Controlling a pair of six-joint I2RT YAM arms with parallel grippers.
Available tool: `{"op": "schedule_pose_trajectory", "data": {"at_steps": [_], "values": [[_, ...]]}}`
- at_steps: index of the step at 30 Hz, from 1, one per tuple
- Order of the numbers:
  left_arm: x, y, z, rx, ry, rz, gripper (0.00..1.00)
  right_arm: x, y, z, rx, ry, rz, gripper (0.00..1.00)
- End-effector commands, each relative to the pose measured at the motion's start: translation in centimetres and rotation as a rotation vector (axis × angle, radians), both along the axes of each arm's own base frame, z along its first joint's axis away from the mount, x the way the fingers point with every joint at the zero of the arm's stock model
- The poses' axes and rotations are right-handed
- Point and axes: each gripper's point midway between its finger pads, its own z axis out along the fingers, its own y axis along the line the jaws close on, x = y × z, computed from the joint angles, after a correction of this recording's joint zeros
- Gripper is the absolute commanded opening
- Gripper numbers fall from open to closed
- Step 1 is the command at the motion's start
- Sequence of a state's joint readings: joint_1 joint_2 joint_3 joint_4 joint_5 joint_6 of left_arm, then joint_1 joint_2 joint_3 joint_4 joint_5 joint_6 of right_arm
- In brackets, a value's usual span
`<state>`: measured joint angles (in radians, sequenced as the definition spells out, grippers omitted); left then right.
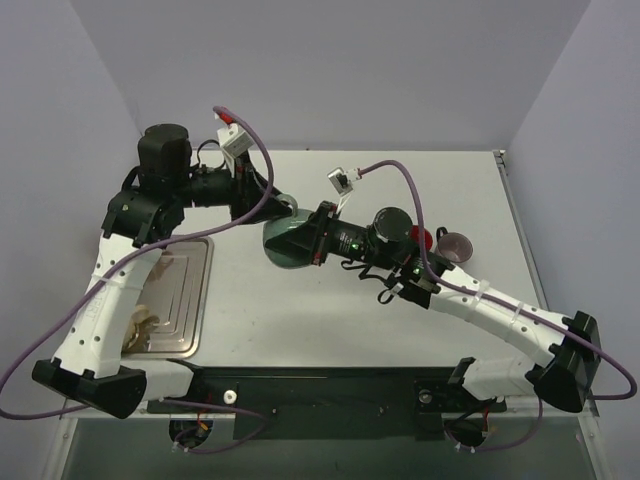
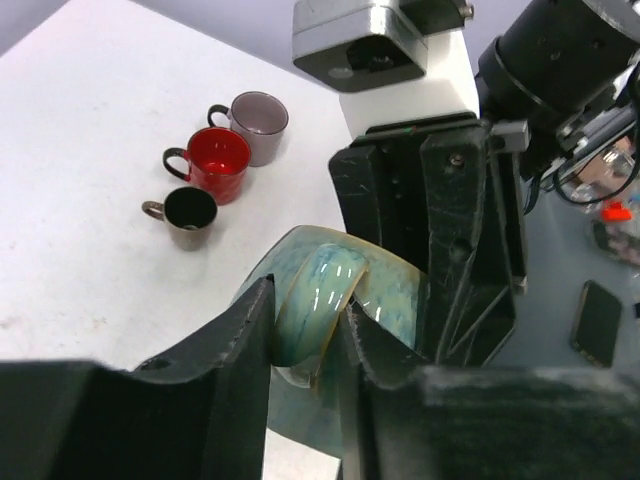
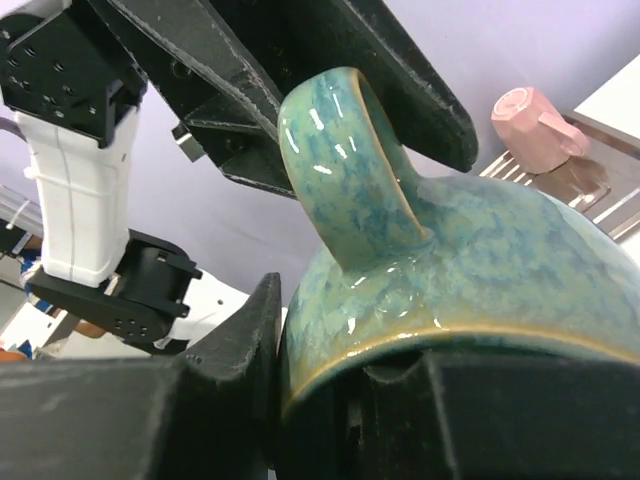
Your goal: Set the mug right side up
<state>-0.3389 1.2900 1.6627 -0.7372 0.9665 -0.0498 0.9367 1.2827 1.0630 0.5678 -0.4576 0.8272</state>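
The teal glazed mug [image 1: 288, 245] is held off the white table near its middle, tipped on its side between both grippers. My left gripper [image 1: 272, 205] is shut on the mug's handle [image 2: 325, 290], one finger on each side of the loop [image 2: 308, 330]. My right gripper [image 1: 318, 238] is shut on the mug's rim, one finger outside the wall and the other inside the mouth [image 3: 340, 390]. The mug body [image 3: 500, 250] fills the right wrist view, with the handle [image 3: 335, 170] pointing up between the left fingers [image 3: 400, 90]. The mug's inside is hidden.
Three small cups stand in a row to the right: grey [image 2: 258, 122], red [image 2: 215, 160] and black [image 2: 190, 208]; the red [image 1: 423, 238] and grey [image 1: 456, 245] ones lie behind my right arm. A metal tray [image 1: 188, 300] at the left holds a pink mug [image 3: 535, 120].
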Motion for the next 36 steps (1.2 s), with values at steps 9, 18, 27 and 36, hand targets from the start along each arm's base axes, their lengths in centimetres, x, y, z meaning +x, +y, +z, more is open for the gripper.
{"op": "schedule_pose_trajectory", "data": {"at_steps": [9, 18, 27, 36], "values": [[6.2, 13.8, -5.6, 0.618, -0.256, 0.625, 0.89, 8.2, -6.1, -12.8, -0.675, -0.029, -0.394, 0.0], [5.1, 25.6, -15.1, 1.099, -0.161, 0.681, 0.89, 16.6, -6.3, -22.8, -1.039, 0.114, -0.511, 0.0], [1.4, 33.4, -25.8, 1.416, 0.05, 0.447, 0.89, 20.1, -8.0, -29.6, -1.192, 0.234, -0.563, 0.0], [0.9, 39.2, -30.7, 1.605, 0.167, 0.367, 0.89, 20.4, -8.4, -32.4, -1.192, 0.323, -0.526, 0.26]]}}
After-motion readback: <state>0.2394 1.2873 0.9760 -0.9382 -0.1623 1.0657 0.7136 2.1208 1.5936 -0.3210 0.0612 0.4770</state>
